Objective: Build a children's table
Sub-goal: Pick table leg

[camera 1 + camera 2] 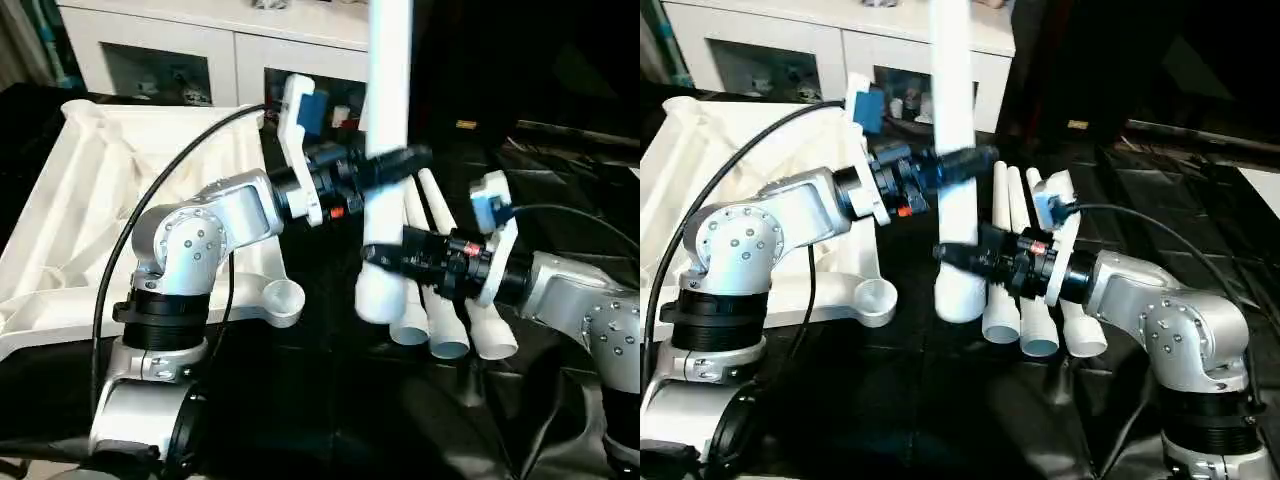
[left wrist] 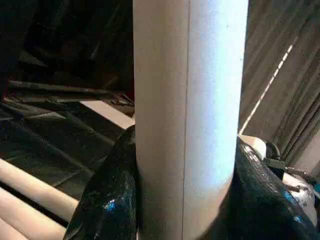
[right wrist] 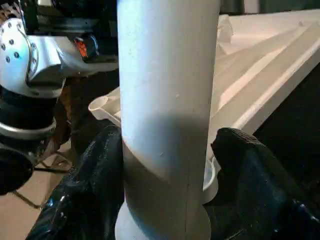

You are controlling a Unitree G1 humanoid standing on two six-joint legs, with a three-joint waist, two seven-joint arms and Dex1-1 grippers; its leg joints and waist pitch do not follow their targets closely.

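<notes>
A white tube leg point(image 1: 388, 100) of the children's table stands upright above the black-covered table. My left gripper point(image 1: 385, 165) is shut on its middle; black fingers point(image 2: 107, 200) press both sides of the leg point(image 2: 185, 125). My right gripper point(image 1: 385, 255) sits lower around the same leg point(image 3: 165, 100), open. One finger point(image 3: 90, 190) lies against the leg, and a small gap shows beside the other. The white ribbed table top point(image 1: 80, 200) lies upside down at the left, with a round corner socket point(image 1: 283, 300) near the leg's lower end.
Three more white legs point(image 1: 445, 320) lie side by side on the black cover just behind my right gripper. A white cabinet with glass doors point(image 1: 150, 50) stands at the back. A black cable point(image 1: 150, 190) loops over my left arm.
</notes>
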